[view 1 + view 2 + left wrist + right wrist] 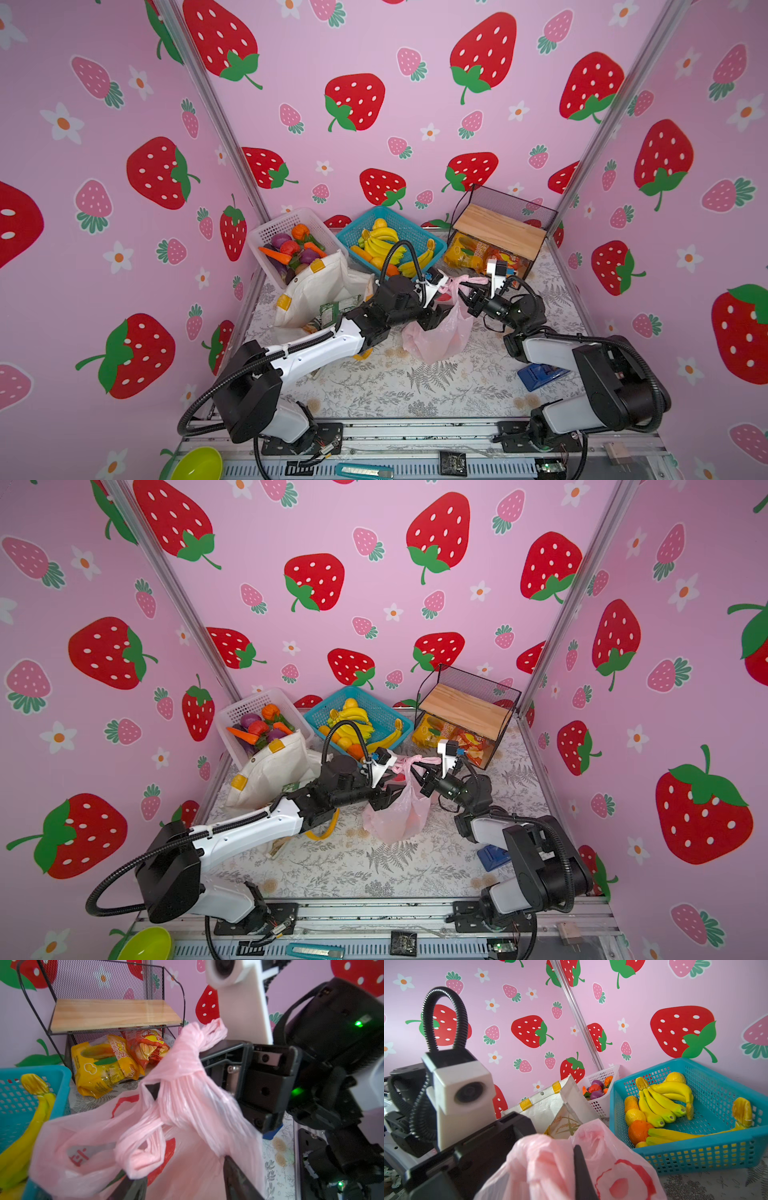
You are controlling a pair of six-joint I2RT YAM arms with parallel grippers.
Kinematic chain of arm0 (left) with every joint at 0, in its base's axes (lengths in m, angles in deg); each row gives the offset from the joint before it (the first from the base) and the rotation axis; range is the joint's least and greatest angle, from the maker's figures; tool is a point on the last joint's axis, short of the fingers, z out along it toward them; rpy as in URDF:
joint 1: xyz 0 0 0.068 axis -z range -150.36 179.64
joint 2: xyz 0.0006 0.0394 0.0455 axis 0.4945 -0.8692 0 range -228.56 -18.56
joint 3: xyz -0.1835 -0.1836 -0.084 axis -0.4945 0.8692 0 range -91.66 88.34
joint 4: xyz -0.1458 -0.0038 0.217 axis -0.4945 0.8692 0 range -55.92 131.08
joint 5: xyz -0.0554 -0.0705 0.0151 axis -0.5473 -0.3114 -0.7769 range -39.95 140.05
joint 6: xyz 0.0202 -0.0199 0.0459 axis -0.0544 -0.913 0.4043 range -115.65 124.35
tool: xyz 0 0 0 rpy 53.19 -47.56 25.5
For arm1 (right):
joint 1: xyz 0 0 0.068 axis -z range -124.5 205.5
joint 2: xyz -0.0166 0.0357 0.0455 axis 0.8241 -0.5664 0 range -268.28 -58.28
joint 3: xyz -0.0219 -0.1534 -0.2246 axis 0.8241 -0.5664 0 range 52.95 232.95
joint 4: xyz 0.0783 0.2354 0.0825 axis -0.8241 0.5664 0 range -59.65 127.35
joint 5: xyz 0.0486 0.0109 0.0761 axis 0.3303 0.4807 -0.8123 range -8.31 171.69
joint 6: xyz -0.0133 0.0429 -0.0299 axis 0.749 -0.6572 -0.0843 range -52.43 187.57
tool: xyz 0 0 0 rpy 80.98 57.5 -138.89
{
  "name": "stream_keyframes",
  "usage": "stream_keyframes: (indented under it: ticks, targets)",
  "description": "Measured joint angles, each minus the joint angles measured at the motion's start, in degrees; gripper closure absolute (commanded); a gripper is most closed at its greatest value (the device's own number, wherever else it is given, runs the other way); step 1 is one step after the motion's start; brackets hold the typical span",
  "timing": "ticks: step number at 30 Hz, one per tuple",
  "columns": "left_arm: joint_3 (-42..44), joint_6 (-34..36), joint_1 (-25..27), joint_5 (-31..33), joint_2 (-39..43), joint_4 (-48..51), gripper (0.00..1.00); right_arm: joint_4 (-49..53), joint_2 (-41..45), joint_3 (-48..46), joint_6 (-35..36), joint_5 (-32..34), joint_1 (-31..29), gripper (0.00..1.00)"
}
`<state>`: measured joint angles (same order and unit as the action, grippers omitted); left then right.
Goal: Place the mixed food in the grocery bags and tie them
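2 bags: pink bag [440, 336] just in front of blue basket [415, 235], white tote [316, 291] to its L. 2 baskets: that one + white basket [282, 226] beside it. 1 wire rack [498, 226] on its R. 2 banana bunches [384, 243] inside it.

Top views overhead; wrist views closely share bag [187, 1095].

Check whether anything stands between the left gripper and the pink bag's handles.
Nothing visible does. The left gripper stands open, with plastic of the pink bag and a handle loop between its jaws. The right gripper pinches the twisted handle end farther up, clear of that gap.
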<state>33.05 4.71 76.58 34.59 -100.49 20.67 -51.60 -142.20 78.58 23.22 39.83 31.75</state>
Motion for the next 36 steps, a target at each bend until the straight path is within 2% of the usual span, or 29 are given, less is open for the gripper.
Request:
stream_keyframes:
  ticks: [3, 9, 16, 27, 32, 36]
  targets:
    - [0.98, 5.18, -1.62, -1.25, 3.58, 2.16, 0.39, 0.0, 0.0, 0.44, -0.04, -1.11, 0.04, 1.0]
    - [1.42, 14.8, -8.24, -5.44, 7.3, 6.29, 0.42, 0.09, 0.33, 0.74, 0.09, -2.6, 0.15, 1.0]
    - [-6.51, 25.46, -9.38, -10.82, -0.26, 15.08, 0.44, 0.13, 0.33, 1.88, 0.11, -3.34, 0.24, 1.0]
    - [-14.19, 29.49, -9.42, -14.29, -4.81, 18.01, 0.55, 0.39, 0.35, 2.19, 1.22, -3.65, 0.13, 1.0]
    - [-14.53, 29.97, -9.42, -16.17, -4.81, 18.36, 0.69, 0.55, 0.39, 2.34, 2.16, -3.65, 0.11, 1.0]
    - [-15.93, 30.4, -9.42, -17.07, -5.55, 19.61, 0.77, 0.59, 0.42, 2.4, 2.38, -3.63, -0.04, 1.0]
